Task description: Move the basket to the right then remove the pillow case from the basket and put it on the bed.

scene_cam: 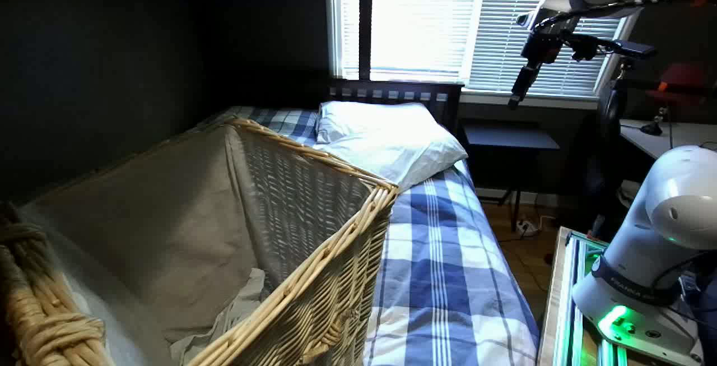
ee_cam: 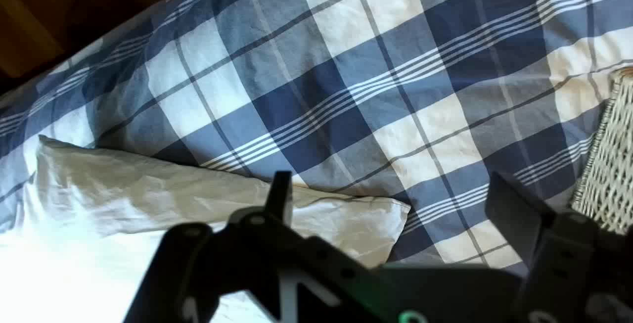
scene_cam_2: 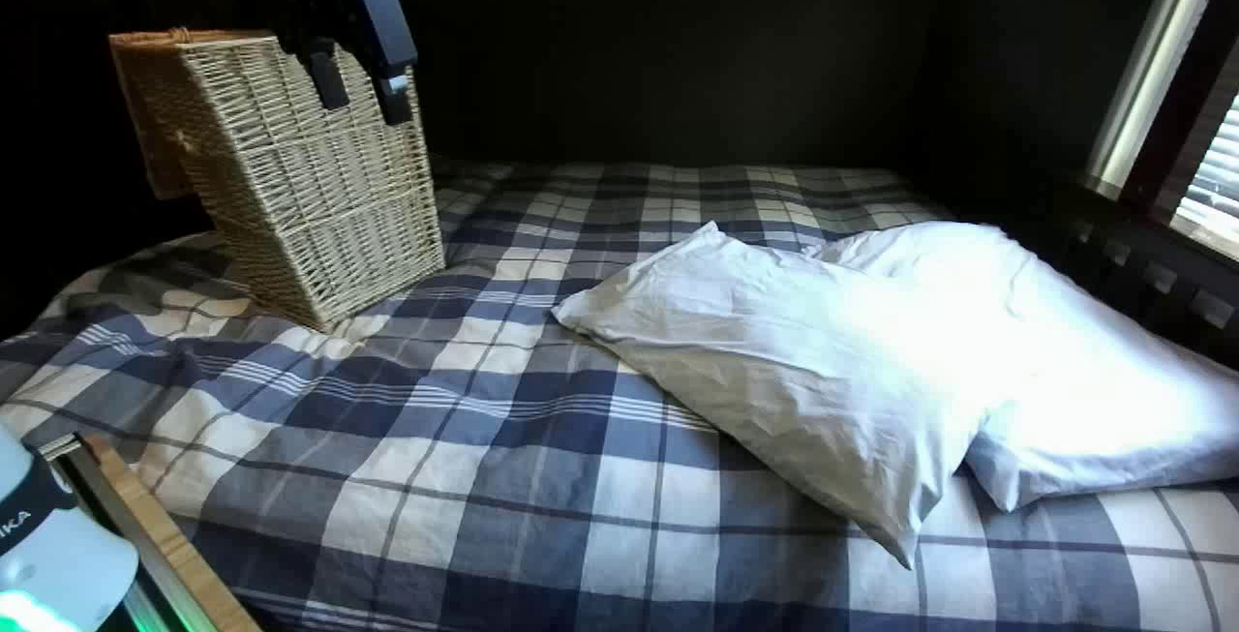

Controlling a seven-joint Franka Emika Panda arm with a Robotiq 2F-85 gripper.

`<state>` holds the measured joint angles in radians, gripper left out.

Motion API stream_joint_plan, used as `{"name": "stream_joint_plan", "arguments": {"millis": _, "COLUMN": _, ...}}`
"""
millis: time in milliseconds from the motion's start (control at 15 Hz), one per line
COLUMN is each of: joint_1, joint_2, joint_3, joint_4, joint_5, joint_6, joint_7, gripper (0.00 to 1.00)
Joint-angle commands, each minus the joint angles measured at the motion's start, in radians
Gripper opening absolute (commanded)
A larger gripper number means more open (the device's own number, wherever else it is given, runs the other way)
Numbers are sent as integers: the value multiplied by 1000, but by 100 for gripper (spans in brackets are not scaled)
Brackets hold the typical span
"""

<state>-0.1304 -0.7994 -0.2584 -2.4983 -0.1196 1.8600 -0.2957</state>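
Gripper (ee_cam: 390, 189) hangs in midair, jaws wide apart, holding nothing; basket (scene_cam_2: 319, 216) sits on bed (scene_cam_2: 503, 487), crumpled cloth (scene_cam: 232, 310) inside.

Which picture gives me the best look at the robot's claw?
The wrist view: the gripper looks largest there, its fingers plainly apart. Both exterior views show it smaller: side-on with the window behind, or dark with the basket behind.
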Motion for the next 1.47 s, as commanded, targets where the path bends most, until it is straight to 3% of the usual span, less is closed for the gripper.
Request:
{"name": "stream_joint_plan", "arguments": {"millis": 0, "joint_1": 0, "joint_2": 1, "joint_3": 0, "joint_4": 3, "joint_5": 0, "joint_6": -3, "joint_7": 0, "gripper": 100}}
{"name": "stream_joint_plan", "arguments": {"millis": 933, "joint_1": 8, "joint_2": 8, "joint_3": 10, "joint_4": 11, "joint_5": -4, "joint_6": 1, "joint_7": -3, "gripper": 100}}
{"name": "stream_joint_plan", "arguments": {"millis": 1400, "joint_1": 125, "joint_2": 60, "joint_3": 55, "joint_4": 52, "joint_5": -5, "joint_6": 213, "joint_7": -105, "gripper": 100}}
